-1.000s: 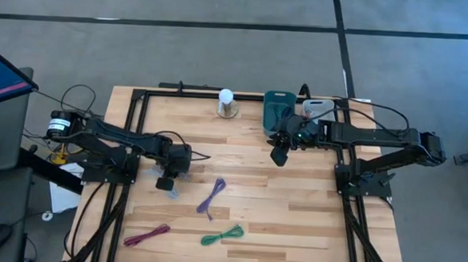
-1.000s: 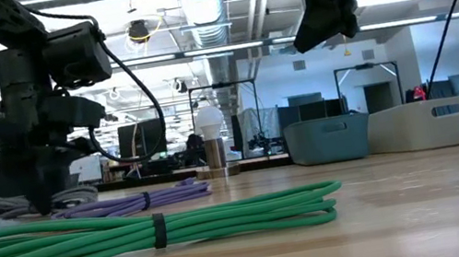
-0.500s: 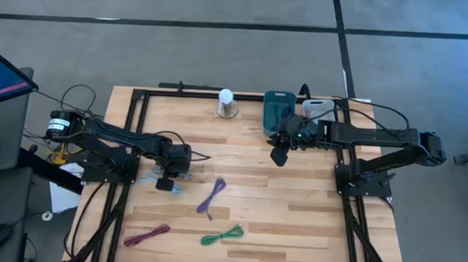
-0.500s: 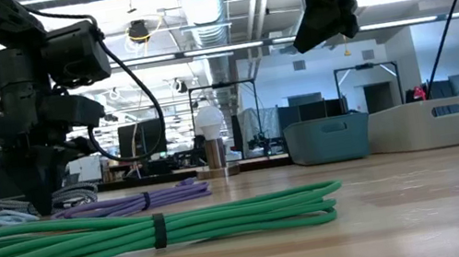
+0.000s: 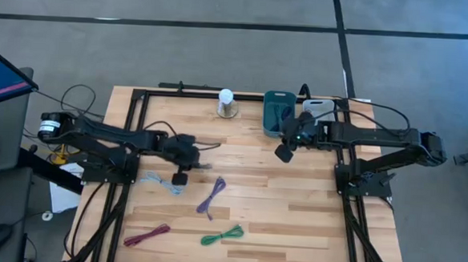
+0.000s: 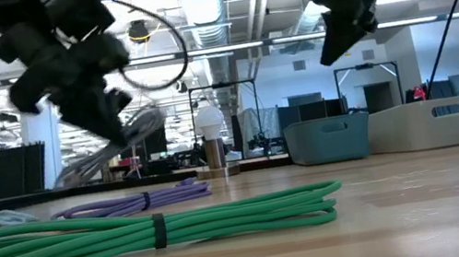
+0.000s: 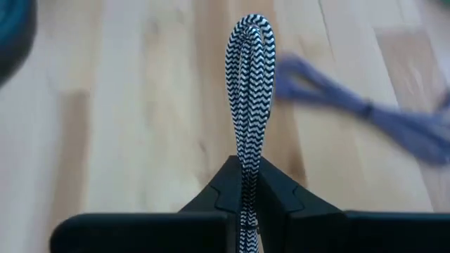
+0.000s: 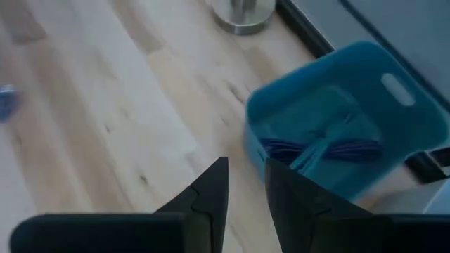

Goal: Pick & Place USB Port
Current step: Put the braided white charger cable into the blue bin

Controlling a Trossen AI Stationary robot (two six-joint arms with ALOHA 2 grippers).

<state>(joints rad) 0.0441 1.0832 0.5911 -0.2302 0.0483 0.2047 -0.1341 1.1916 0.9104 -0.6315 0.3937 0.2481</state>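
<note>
Left hand tilted, pinching braided cable aloft

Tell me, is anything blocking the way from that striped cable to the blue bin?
Nothing visible does. The left hand grips the black-and-white braided cable above bare wood; the teal bin lies beyond. The right hand hovers near the bin.

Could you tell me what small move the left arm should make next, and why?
Probably carry on toward the teal bin. The left claw is shut on a loop of the black-and-white braided cable, its tail hanging clear of the table, and the bin already holds cables.
</note>
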